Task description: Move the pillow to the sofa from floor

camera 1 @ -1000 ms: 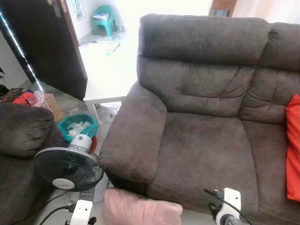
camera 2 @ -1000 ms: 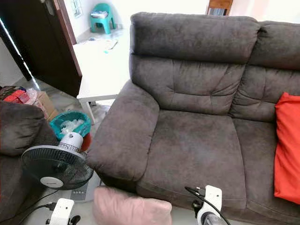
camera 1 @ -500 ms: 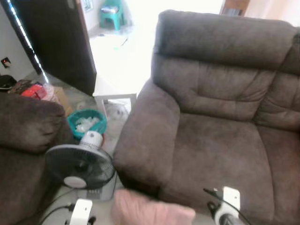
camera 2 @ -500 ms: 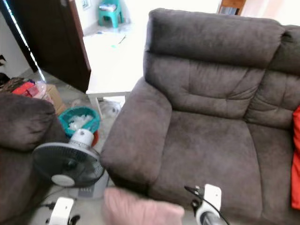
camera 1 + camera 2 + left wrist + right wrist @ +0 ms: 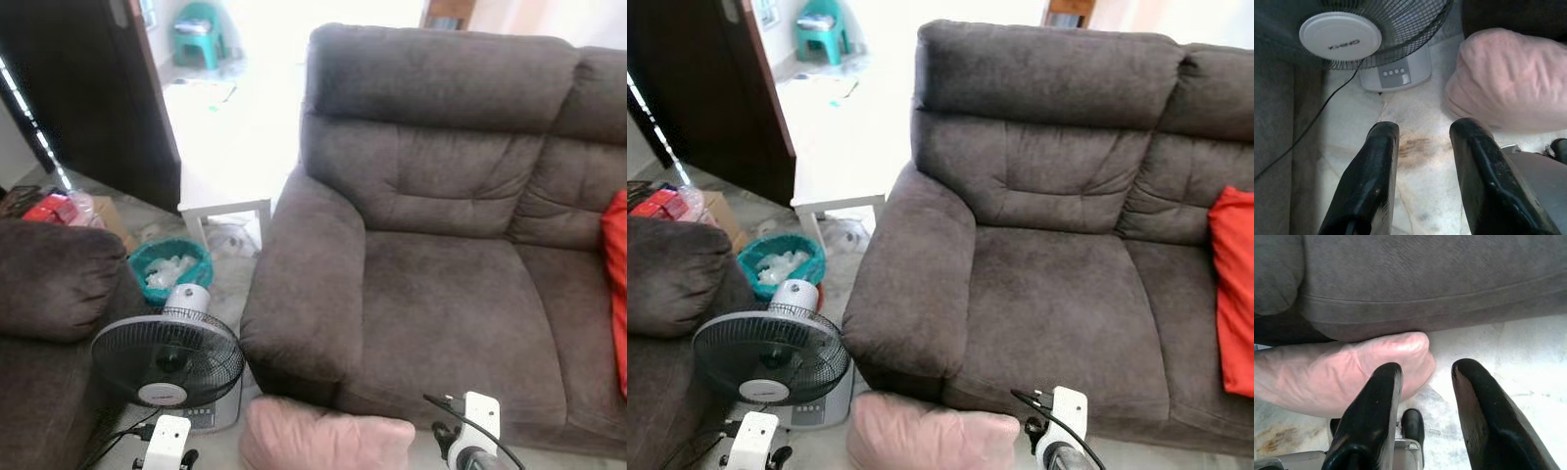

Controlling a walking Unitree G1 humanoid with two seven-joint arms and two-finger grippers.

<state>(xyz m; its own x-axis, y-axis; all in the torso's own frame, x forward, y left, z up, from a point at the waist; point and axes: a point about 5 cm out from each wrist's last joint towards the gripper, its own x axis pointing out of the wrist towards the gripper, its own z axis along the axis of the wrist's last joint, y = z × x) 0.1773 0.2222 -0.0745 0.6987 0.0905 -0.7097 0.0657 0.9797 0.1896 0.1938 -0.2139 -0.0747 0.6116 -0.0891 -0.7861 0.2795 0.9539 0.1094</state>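
Observation:
A pale pink pillow (image 5: 323, 439) lies on the marble floor against the front of the dark grey sofa (image 5: 441, 294), below its left armrest. It also appears in both wrist views as the pink pillow (image 5: 1508, 78) and pillow (image 5: 1337, 372). My left gripper (image 5: 1422, 134) hangs open just left of the pillow, above bare floor. My right gripper (image 5: 1425, 374) is open at the pillow's right end, one black finger (image 5: 1376, 406) over its edge. Both wrists show at the frame bottom: left wrist (image 5: 167, 443), right wrist (image 5: 475, 431).
A black table fan (image 5: 168, 360) stands on the floor left of the pillow, its cable trailing by my left gripper. A second dark sofa arm (image 5: 49, 284) is at far left. A teal bin (image 5: 171, 269), a white table (image 5: 225, 147) and a red cushion (image 5: 1234, 289) are nearby.
The camera has swung back to the right and steadied; the red cushion is in view again. The pillow keeps the same place; both arms have moved.

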